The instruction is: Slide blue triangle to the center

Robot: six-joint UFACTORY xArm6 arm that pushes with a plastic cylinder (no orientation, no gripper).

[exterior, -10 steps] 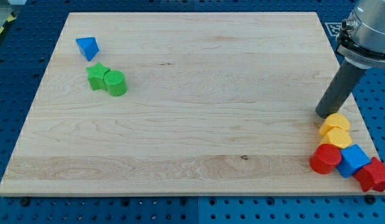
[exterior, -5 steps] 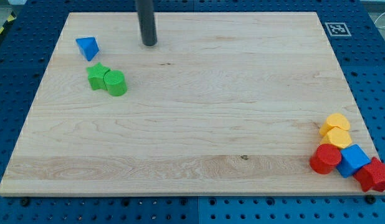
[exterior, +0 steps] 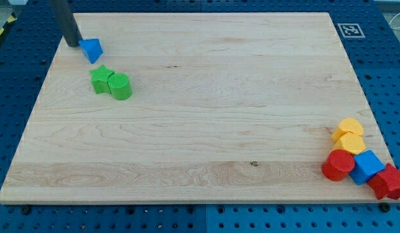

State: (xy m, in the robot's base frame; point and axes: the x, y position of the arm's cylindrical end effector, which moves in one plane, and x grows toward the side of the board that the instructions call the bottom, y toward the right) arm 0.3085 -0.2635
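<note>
The blue triangle (exterior: 91, 49) lies near the board's top left corner. My tip (exterior: 71, 44) is down on the board just to the triangle's left, touching or almost touching its upper left side. The dark rod rises from there out of the view's top. The wooden board (exterior: 206, 110) fills most of the view.
A green star (exterior: 101, 79) and a green cylinder (exterior: 120, 86) sit together just below the triangle. At the bottom right is a cluster: two yellow blocks (exterior: 349, 135), a red cylinder (exterior: 337, 166), a blue cube (exterior: 367, 166) and a red block (exterior: 389, 182).
My tip moved from the board's right edge, across the top, to the blue triangle's left side. No block has moved.
</note>
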